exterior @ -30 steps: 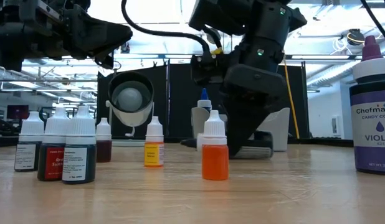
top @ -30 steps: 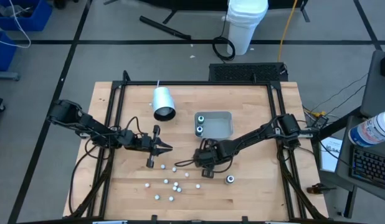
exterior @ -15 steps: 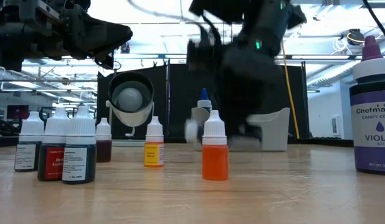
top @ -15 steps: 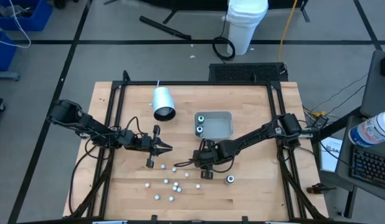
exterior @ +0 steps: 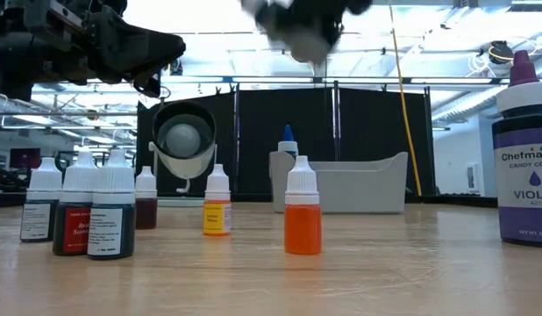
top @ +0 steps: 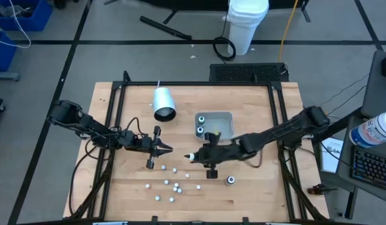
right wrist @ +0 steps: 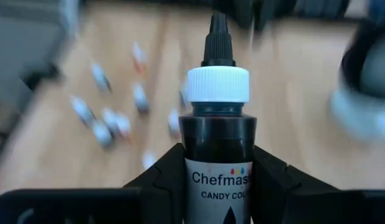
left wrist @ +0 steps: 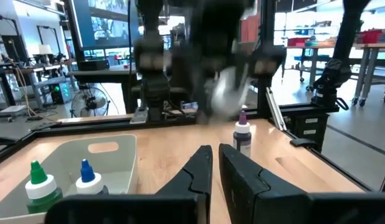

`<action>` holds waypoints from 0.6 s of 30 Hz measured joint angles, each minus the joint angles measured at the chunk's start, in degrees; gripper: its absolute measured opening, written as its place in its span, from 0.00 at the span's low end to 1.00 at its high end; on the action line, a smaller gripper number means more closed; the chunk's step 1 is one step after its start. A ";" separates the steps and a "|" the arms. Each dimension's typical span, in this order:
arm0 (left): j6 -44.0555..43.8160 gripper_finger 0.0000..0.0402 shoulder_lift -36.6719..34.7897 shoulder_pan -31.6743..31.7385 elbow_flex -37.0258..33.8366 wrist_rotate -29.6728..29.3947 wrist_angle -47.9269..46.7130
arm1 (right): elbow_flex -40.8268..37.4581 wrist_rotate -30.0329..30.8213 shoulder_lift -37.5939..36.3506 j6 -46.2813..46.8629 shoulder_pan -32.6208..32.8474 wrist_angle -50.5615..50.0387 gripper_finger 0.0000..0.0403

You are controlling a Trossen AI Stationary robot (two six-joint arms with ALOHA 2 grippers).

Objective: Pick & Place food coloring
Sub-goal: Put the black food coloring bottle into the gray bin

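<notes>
My right gripper (top: 199, 155) hangs above the table's middle, shut on a dark food coloring bottle (right wrist: 218, 134) with a white collar and black tip; its white cap (top: 189, 156) points toward the table's left. Several small food coloring bottles (top: 168, 185) stand on the wood near the front. An orange one (exterior: 303, 218) and a yellow one (exterior: 217, 211) stand upright. Two more (top: 200, 124) stand in the grey tray (top: 223, 127). My left gripper (top: 168, 149) waits shut and level at mid-left, touching nothing. My right gripper pinches the bottle's labelled body (right wrist: 218, 177) between its two fingers (right wrist: 271, 174), one on each side. The bottle lies across the fingers, its tip sticking out to one side. The fingers slant down toward the table's left. The bottle is lifted clear of the table.
A white cup (top: 163, 104) lies on its side at the far left of the tray. A violet bottle (top: 230, 180) stands near the front right. Black frame rails (top: 118, 100) run along the table's edges. Bare wood lies between the tray and the near bottles.
My right gripper has risen from the tabletop and tipped from pointing steeply down to a shallow slant, shifting a little toward the table's left. The dark bottle has come up with it, lifted clear and turned from lying flat to a slant with its tip raised leftward.
</notes>
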 joint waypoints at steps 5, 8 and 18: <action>0.23 0.09 0.00 -0.01 0.00 -0.02 -0.24 | -10.98 0.05 -11.00 -9.64 0.33 18.74 0.30; 0.72 0.09 -0.01 0.04 0.00 -0.62 0.11 | -20.73 0.05 -16.14 -14.50 -1.27 35.00 0.29; 0.94 0.09 -0.02 0.11 0.02 -4.60 0.49 | -41.99 0.09 -16.05 -13.83 -14.30 69.79 0.30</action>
